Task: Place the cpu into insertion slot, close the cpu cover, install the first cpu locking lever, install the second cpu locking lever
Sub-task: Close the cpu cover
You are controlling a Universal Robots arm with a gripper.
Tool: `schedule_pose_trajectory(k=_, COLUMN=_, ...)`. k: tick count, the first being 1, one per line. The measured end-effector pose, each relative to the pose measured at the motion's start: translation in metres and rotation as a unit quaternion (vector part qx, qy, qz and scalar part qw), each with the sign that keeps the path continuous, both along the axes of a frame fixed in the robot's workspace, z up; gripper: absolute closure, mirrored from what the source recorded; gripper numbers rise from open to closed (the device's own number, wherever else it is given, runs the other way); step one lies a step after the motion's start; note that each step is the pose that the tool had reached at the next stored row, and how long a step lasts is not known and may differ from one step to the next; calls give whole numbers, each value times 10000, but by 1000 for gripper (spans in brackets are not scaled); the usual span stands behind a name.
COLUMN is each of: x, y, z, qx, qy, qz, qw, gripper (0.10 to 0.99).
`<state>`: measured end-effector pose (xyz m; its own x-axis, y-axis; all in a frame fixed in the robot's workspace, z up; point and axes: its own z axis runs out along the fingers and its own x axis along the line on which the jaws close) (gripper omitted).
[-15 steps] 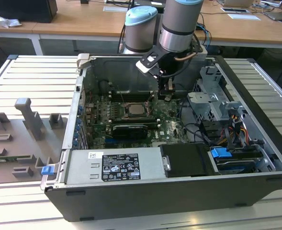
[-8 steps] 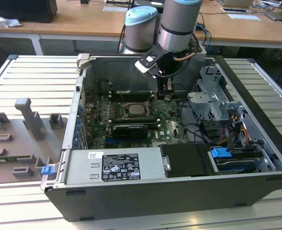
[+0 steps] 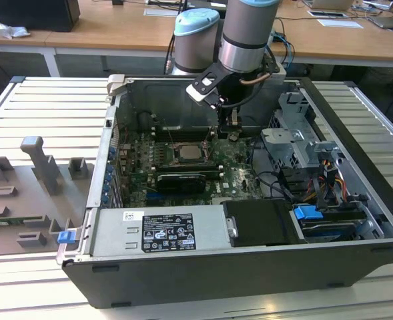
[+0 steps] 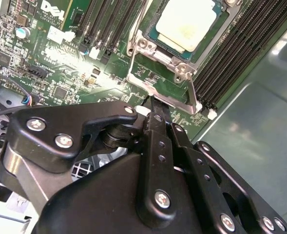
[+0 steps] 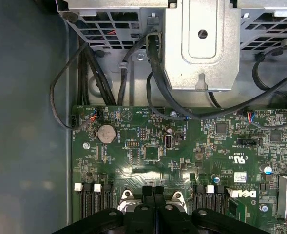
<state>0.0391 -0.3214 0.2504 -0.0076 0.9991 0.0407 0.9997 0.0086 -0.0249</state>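
Cpu (image 4: pixel 187 22) in insertion slot (image 4: pixel 144 45), inside open computer case (image 3: pixel 183 277)

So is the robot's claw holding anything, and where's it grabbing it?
The gripper seems to hold nothing: its fingers are pressed together, tips beside the edge of the cpu cover.

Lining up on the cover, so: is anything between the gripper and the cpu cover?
Nothing visible does. In the second wrist view the gripper, fingers shut, is right at the edge of the cpu cover, with the cpu seated beyond.
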Motion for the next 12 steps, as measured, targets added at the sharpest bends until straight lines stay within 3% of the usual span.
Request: schedule_pose_trajectory(k=12, x=-68, y=0, z=0, qx=0, qy=0, qz=0, qw=10000, gripper=980)
